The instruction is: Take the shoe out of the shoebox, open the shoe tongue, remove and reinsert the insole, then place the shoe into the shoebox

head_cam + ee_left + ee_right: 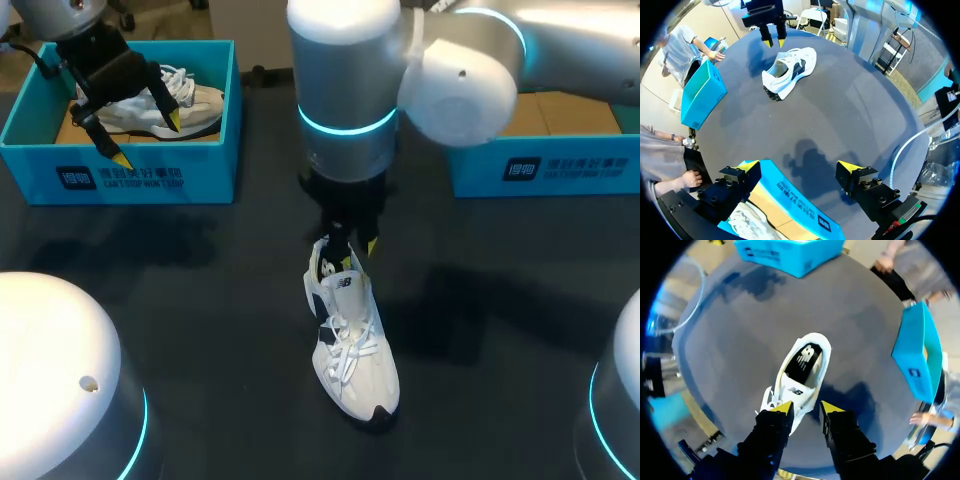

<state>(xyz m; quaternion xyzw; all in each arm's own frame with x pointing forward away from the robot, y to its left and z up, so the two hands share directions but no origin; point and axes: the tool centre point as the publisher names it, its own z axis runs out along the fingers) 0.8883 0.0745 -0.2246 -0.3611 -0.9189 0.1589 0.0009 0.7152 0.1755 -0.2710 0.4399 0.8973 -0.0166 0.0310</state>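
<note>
A white shoe (352, 345) with dark trim lies on the dark table, toe toward me. Its black insole (804, 359) shows inside the opening. My right gripper (350, 245) hangs just over the shoe's heel end. In the right wrist view its fingers (807, 407) stand a little apart over the shoe's (790, 390) laced part, with nothing gripped between them. My left gripper (146, 140) is wide open above the blue shoebox (130, 170) at the back left, which holds a second white shoe (165, 105). The left wrist view shows its fingers (799, 167) straddling that box's wall (790, 200).
Another blue box (545, 165) stands at the back right, partly behind my right arm. Bare dark tabletop (200, 300) surrounds the shoe on both sides and toward the front.
</note>
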